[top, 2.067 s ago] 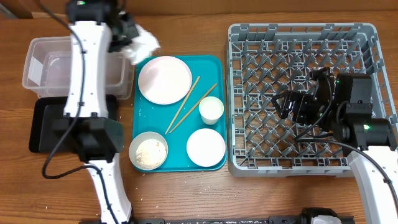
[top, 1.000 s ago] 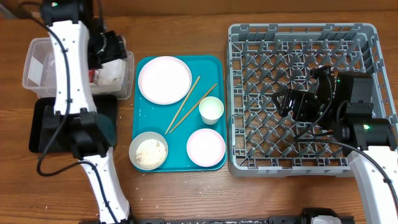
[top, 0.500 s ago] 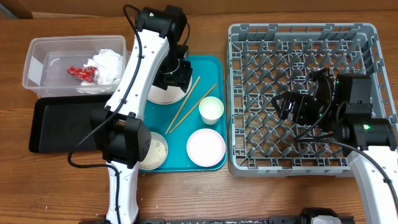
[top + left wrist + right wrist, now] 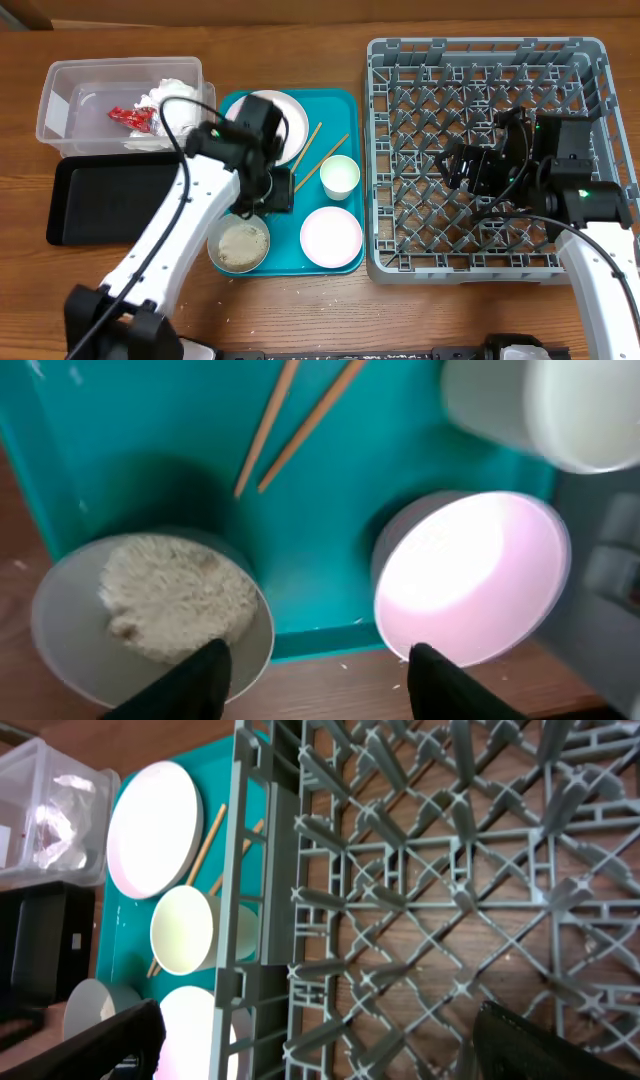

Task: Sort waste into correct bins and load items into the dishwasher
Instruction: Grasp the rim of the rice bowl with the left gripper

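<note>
A: Logging claws first; left claw (image 4: 322,678), where?
B: Hovering low over the teal serving tray (image 4: 335,105), a little left of its centre, just behind the gap between the greyish bowl (image 4: 212,240) and the white bowl (image 4: 331,236); fingers partly apart, nothing between them; touching nothing as far as the wrist view shows.
A: Right claw (image 4: 325,1042)?
B: Over the left half of the grey dish rack (image 4: 480,43); fingers spread wide, nothing held; pegs and lattice floor below it.
A: Waste?
B: Crumpled napkin (image 4: 168,98) and red wrapper (image 4: 130,117) both lie inside the clear tub (image 4: 60,100), toward its right end, side by side and touching; rice (image 4: 242,244) sits in the greyish bowl; black tray (image 4: 100,200) lies just in front of the tub, touching or nearly, cannot tell which.
A: Dishes?
B: All on the teal tray, none in the rack; round plate (image 4: 292,118) at the far left corner, partly hidden under the left arm (image 4: 190,210); chopsticks (image 4: 305,150) lie slanted just right of the plate, closer together at their lower ends; small cup (image 4: 340,176) upright, right of them; white bowl at the front right corner, greyish bowl at the front left, the claw's fingers just behind the gap.
A: Layout?
B: Wooden worktop (image 4: 300,310); tub and black tray left, teal tray middle, rack right.
</note>
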Controlling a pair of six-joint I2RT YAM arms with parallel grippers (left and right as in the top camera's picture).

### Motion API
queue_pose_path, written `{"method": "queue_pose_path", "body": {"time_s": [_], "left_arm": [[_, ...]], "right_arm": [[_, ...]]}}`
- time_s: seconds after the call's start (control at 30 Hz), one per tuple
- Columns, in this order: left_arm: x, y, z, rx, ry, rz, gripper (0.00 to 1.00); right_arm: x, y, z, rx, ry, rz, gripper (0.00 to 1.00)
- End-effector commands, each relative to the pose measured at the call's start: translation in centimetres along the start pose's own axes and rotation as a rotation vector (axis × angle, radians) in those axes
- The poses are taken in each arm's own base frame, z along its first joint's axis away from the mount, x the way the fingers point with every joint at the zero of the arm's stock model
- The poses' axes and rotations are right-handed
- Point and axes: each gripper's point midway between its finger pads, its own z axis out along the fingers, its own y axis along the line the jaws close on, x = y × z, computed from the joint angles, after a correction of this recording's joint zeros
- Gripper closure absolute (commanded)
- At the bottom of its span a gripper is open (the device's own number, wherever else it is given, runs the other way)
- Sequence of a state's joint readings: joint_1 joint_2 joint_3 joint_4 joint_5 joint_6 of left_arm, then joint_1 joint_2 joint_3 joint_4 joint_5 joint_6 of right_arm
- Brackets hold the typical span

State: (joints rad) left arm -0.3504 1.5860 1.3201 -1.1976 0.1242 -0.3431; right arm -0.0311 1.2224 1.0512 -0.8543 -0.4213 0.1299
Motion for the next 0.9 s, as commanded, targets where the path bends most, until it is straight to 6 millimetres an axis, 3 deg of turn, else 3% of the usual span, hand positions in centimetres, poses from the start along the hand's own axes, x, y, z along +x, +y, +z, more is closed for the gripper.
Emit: {"method": "queue_pose_path", "body": {"time_s": [0.0, 0.1, 0.33, 0.47, 0.83, 0.87], "left_arm": [[1.8, 1.1, 4.9, -0.016, 0.049, -0.099, 0.48], [2.3, 1.6, 6.9, -0.025, 0.057, -0.115, 0.52], [3.7, 3.3, 8.3, -0.096, 0.076, -0.152, 0.53], [4.4, 3.9, 10.2, -0.092, 0.068, -0.161, 0.55], [4.4, 3.5, 10.4, -0.07, 0.066, -0.168, 0.96], [4.3, 3.3, 10.2, -0.059, 0.07, -0.168, 0.96]], "right_arm": [[-0.7, 0.3, -0.4, -0.009, -0.015, -0.005, 0.0], [-0.3, 0.3, -0.4, -0.005, 0.0, 0.002, 0.0], [-0.2, 0.2, -0.4, -0.005, 0.004, 0.004, 0.0], [-0.2, 0.2, -0.4, -0.005, 0.004, 0.004, 0.0], [-0.3, 0.3, -0.4, -0.005, 0.0, 0.002, 0.0], [-0.3, 0.3, -0.4, -0.006, -0.002, 0.001, 0.0]]}}
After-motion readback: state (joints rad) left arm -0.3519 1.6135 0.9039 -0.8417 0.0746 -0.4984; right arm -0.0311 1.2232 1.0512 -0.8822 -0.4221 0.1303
